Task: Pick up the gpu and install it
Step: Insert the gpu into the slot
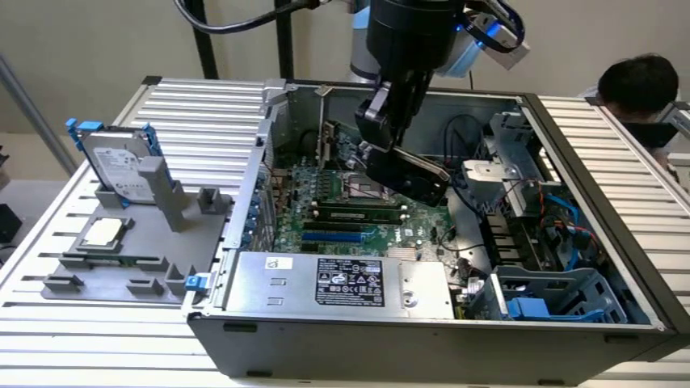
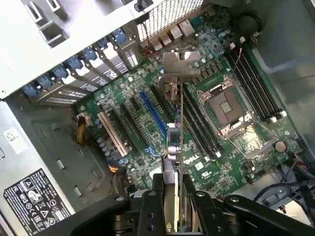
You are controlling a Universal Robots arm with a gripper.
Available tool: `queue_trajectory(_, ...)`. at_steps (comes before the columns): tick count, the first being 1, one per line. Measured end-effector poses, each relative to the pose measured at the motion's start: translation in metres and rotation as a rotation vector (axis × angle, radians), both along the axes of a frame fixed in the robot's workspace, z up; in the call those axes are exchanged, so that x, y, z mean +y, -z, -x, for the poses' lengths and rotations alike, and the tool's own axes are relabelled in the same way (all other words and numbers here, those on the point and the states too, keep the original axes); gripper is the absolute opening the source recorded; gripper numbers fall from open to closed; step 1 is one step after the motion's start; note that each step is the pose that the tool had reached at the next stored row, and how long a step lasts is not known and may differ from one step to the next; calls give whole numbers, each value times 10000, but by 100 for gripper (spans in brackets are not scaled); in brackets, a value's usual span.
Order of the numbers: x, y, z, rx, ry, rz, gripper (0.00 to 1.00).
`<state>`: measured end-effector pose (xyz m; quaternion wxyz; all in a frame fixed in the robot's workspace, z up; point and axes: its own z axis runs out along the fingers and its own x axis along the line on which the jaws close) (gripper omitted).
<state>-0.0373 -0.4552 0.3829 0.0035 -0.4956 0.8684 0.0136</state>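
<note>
Claw: closed on the graphics card. Fingers are pressed against its two flat sides, at the end away from the metal bracket.

Card position: held on edge inside the open computer case, over the motherboard. In the wrist view it is lined up between the blue slot and the black memory slots beside the empty processor socket. Whether its lower edge touches a slot cannot be told. It is judged not yet seated.

Handling, as judged:
- The card is taken to be light, thin and stiff, so no sag is expected.
- It is taken to be fragile, being a bare circuit board with small soldered parts and edge contacts.
- The flat sides near the top edge are thought the safest place for a hold, with the contacts left untouched.
- The bracket is smooth metal and a grip there is judged likely to slip.
- A crooked push is judged able to bend the board or the slot.

Writing:
- White print on the motherboard near the card appears to read "DELL".
- A black label is seen on the power supply, with rows of symbols and text too small to be read.

Farther off, at the exterior view's left:
- A hard drive is stood in a grey holder.
- A square chip is laid flat just in front of it.
</note>
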Motion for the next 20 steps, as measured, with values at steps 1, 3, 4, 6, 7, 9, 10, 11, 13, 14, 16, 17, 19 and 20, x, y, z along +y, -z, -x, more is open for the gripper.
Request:
queue_trajectory(1, 0, 10, 0, -7, -179, -1, 0)
queue_trajectory(3, 0, 29, 0, -20, -539, -5, 0)
queue_trajectory(4, 0, 38, 0, -27, -718, -10, 0)
queue_trajectory(6, 0, 58, 1, -36, -1087, -28, 0)
queue_trajectory(7, 0, 67, 1, -39, -1267, -38, 0)
queue_trajectory(9, 0, 86, 0, -44, -1628, -61, 0)
queue_trajectory(10, 0, 97, 1, -47, -1824, -73, 0)
queue_trajectory(11, 0, 105, 0, -49, -1998, -84, 0)
queue_trajectory(13, 0, 125, 0, -55, -2368, -108, 0)
queue_trajectory(14, 0, 133, 1, -57, -2538, -118, 0)
queue_trajectory(16, 0, 153, 0, -63, -2909, -137, 0)
queue_trajectory(17, 0, 162, 1, -64, -3095, -143, 0)
queue_trajectory(19, 0, 182, 0, -67, -3460, -149, 0)
queue_trajectory(20, 0, 191, 0, -68, -3644, -150, 0)
